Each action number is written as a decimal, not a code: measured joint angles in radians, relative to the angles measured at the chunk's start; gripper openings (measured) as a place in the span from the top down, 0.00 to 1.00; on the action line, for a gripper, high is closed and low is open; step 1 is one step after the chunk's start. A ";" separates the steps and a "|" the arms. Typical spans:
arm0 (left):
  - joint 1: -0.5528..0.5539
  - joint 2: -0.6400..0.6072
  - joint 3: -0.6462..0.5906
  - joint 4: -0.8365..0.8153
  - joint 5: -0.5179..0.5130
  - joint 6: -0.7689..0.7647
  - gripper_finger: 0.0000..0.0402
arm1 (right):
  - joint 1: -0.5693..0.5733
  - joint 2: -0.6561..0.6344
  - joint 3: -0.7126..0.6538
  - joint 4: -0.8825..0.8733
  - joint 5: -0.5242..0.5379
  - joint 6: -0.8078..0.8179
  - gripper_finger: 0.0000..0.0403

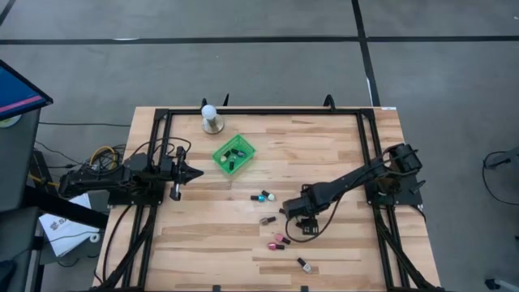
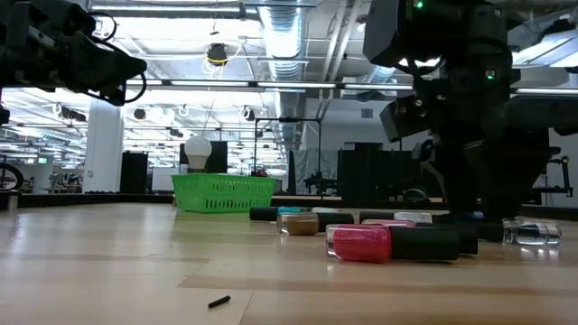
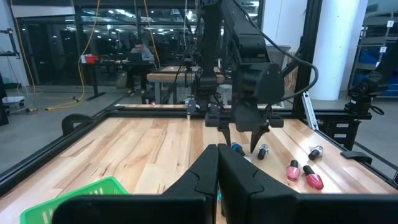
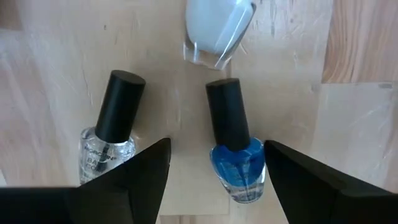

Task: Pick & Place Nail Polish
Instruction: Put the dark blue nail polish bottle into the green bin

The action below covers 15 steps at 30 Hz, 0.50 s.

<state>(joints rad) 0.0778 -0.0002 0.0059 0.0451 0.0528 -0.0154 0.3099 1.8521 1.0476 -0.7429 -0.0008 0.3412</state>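
Note:
My right gripper (image 4: 216,148) is open and points down over the table's middle (image 1: 289,209). Its fingers stand on either side of a blue nail polish bottle with a black cap (image 4: 233,155), which lies on the table, and do not touch it. A clear bottle with a black cap (image 4: 112,140) lies just outside one finger. A white bottle (image 4: 214,31) lies beyond the blue one's cap. More bottles lie around (image 1: 266,220), (image 1: 280,241), (image 1: 304,264). My left gripper (image 3: 217,168) is shut and empty at the table's left (image 1: 188,172).
A green mesh basket (image 1: 233,155) with several bottles in it stands at the table's far middle. A white ball on a round base (image 1: 211,116) stands beyond it by the far edge. Pink bottles (image 3: 292,171) lie on the near side of my right gripper.

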 joint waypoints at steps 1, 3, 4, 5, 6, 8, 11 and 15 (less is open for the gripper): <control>0.000 0.000 0.000 0.000 0.000 0.000 1.00 | 0.000 0.002 0.000 -0.001 0.000 0.000 0.38; 0.000 0.000 0.000 0.000 0.000 0.000 1.00 | 0.000 0.002 -0.001 0.000 0.000 0.000 0.42; 0.000 0.000 0.000 0.000 0.000 0.000 1.00 | 0.000 0.002 -0.001 0.001 0.000 0.000 0.44; 0.000 0.000 0.000 0.000 0.000 0.000 1.00 | 0.000 0.002 -0.001 0.003 0.000 0.000 0.47; 0.000 0.000 0.000 0.001 0.000 0.000 1.00 | 0.000 0.003 -0.001 0.005 0.001 0.000 0.51; 0.000 0.000 0.000 0.000 0.000 0.000 1.00 | 0.000 0.003 -0.002 0.008 0.001 0.000 0.58; 0.000 0.000 0.000 0.000 0.000 0.000 1.00 | -0.001 0.004 -0.002 0.012 0.001 0.000 0.68; 0.000 0.000 0.000 0.000 0.000 0.000 1.00 | -0.003 0.004 -0.002 0.009 0.001 0.000 0.76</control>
<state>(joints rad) 0.0779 -0.0002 0.0059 0.0456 0.0528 -0.0154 0.3073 1.8561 1.0458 -0.7338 -0.0002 0.3408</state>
